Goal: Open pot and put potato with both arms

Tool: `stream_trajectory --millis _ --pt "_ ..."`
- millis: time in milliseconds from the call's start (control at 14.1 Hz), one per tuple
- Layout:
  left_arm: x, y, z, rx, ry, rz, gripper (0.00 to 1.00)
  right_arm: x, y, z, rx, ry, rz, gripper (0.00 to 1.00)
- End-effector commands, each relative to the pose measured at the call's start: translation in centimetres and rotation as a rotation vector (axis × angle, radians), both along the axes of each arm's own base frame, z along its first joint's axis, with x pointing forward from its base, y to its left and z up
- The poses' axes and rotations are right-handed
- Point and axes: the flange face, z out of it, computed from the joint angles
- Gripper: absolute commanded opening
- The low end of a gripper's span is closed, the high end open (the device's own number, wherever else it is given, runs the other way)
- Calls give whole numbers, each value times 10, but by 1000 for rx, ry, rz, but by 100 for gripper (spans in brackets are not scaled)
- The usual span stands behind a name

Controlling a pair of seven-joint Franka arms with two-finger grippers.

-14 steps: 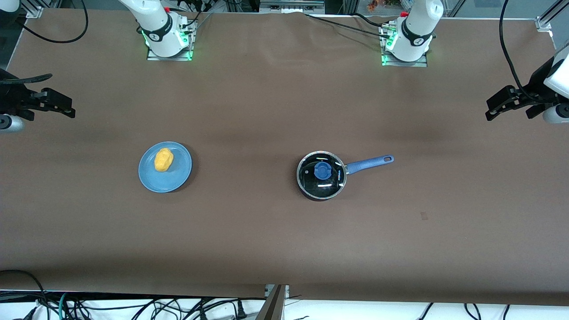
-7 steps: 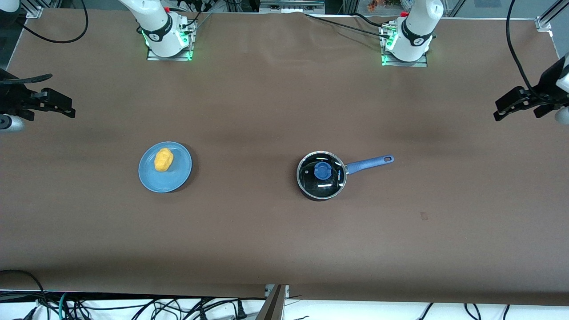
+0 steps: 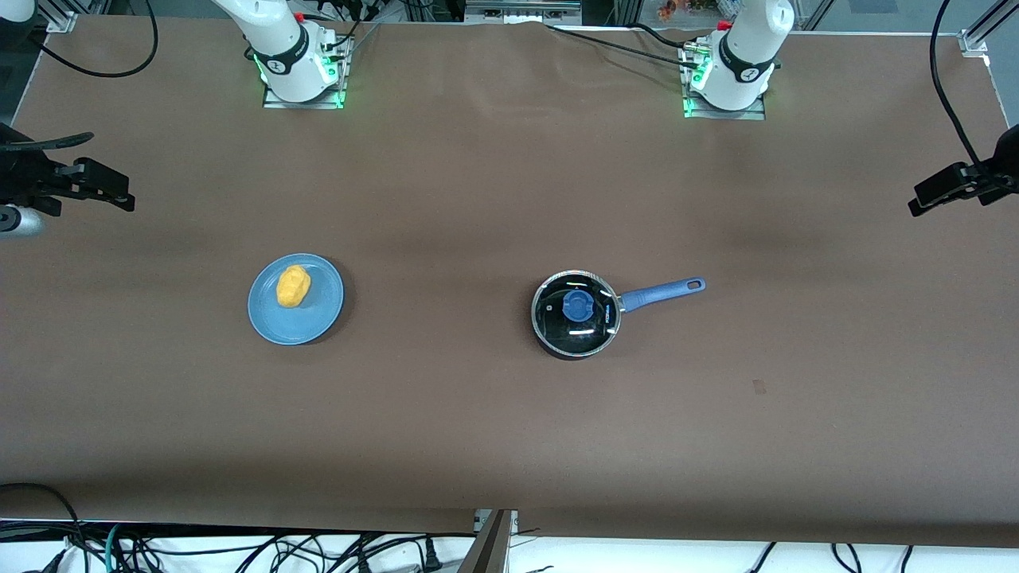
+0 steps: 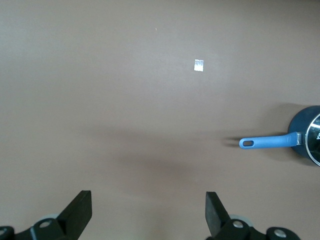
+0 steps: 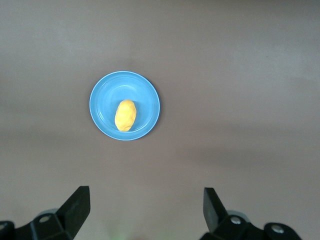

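The black pot (image 3: 575,318) stands on the table toward the left arm's end, its glass lid with blue knob (image 3: 579,305) on it and its blue handle (image 3: 662,292) pointing toward that end. The left wrist view shows the handle (image 4: 270,142) and part of the pot (image 4: 306,131). The yellow potato (image 3: 292,286) lies on a blue plate (image 3: 318,314) toward the right arm's end, and both show in the right wrist view: potato (image 5: 125,115), plate (image 5: 100,97). My left gripper (image 3: 923,199) (image 4: 147,200) is open and empty over its table end. My right gripper (image 3: 119,192) (image 5: 145,197) is open and empty over its end.
A small tape patch (image 3: 760,387) (image 4: 199,65) lies on the brown table, nearer the front camera than the pot's handle. The arm bases (image 3: 302,76) (image 3: 728,79) stand along the table's edge farthest from the front camera. Cables hang off the near edge.
My left gripper has drawn outward toward the left arm's end of the table, away from the pot. The right arm, pot and potato have not moved.
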Motion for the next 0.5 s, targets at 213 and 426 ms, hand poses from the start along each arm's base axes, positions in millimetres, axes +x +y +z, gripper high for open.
stream_trajectory --millis 213,426 --pt "-2 -9 7 -22 21 -27 100 3 -3 4 2 -8 10 100" --pt "-3 -14 8 -23 26 -41 100 3 -3 4 2 -8 10 100"
